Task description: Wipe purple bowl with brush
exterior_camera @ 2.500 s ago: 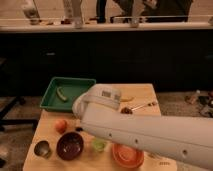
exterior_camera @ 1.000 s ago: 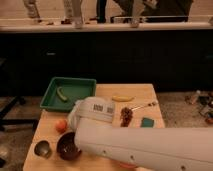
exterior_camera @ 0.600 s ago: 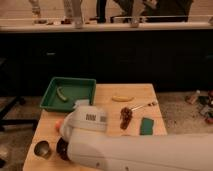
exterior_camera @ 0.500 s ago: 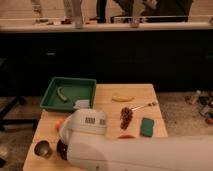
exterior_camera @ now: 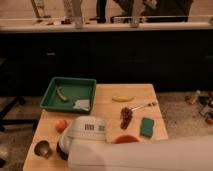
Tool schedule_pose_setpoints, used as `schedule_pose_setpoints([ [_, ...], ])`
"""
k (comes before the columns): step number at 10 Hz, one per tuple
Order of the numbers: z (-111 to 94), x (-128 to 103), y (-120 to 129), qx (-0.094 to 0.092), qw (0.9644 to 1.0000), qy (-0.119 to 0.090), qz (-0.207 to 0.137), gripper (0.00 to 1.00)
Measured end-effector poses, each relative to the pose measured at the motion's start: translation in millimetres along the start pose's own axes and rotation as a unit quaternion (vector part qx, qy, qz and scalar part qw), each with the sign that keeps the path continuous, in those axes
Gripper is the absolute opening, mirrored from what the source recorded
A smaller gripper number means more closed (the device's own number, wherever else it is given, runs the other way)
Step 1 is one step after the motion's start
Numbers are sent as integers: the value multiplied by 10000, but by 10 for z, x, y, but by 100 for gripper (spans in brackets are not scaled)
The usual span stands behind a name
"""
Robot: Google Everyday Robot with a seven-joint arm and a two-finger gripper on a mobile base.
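The hand (exterior_camera: 76, 144) is at the end of my big white arm (exterior_camera: 150, 155), high over the near left part of the bench (exterior_camera: 107, 117). The arm comes in from the near right corner and covers most of the near edge. The round white end with the bar code label sits on top of the hand, so I cannot tell if the hand is wide, narrow or holding something.

The purple bowl (exterior_camera: 60, 150) is right under that white end. I see only a thin dark bit of it on the left side of the arm. The rest is hidden.

Just left of the bowl, near the near left corner, stands a small metal cup (exterior_camera: 42, 148). A little orange fruit (exterior_camera: 61, 125) lies close behind the bowl, near the left edge.

On the right of the arm's end, the rim of an orange bowl (exterior_camera: 126, 139) sticks out from under the arm. Behind it lies a brown bristly clump (exterior_camera: 126, 116) on a thin stick. A green sponge (exterior_camera: 147, 127) lies near the right edge.

A banana (exterior_camera: 122, 98) lies near the far edge. A green tray (exterior_camera: 56, 85) sits at the far left corner and hangs over the left edge. In it are a small green thing (exterior_camera: 61, 93) and a grey scrap (exterior_camera: 82, 104).
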Motion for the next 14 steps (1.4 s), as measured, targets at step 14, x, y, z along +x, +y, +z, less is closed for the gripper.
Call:
schedule_pose_setpoints([
  [14,368,55,301,-637,9969,452,-108,0],
])
